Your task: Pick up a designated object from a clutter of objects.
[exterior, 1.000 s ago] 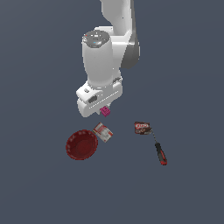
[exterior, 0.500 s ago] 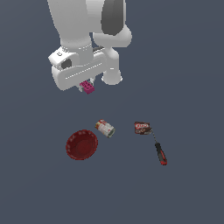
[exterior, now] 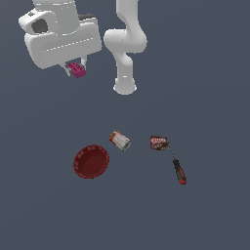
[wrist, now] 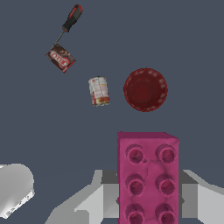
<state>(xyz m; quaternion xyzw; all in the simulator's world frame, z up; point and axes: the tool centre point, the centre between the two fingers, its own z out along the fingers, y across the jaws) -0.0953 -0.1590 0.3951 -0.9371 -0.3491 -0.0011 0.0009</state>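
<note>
The designated object, a magenta-pink studded block, hangs high above the floor, held between the fingers of my gripper, which is shut on it. Far below lies the rest of the clutter. A dark red bowl sits at the exterior view's left. A small red-and-white can lies beside it. A red-brown packet and a red-and-black-handled screwdriver lie further to the exterior view's right.
The arm's white base column stands behind the clutter. The arm's large white wrist housing fills the upper left of the exterior view. The dark grey floor spreads around the objects.
The gripper has risen further with the pink block in it, moving up and to the exterior view's left. The bowl, packet and screwdriver have not moved, but the can has rolled slightly.
</note>
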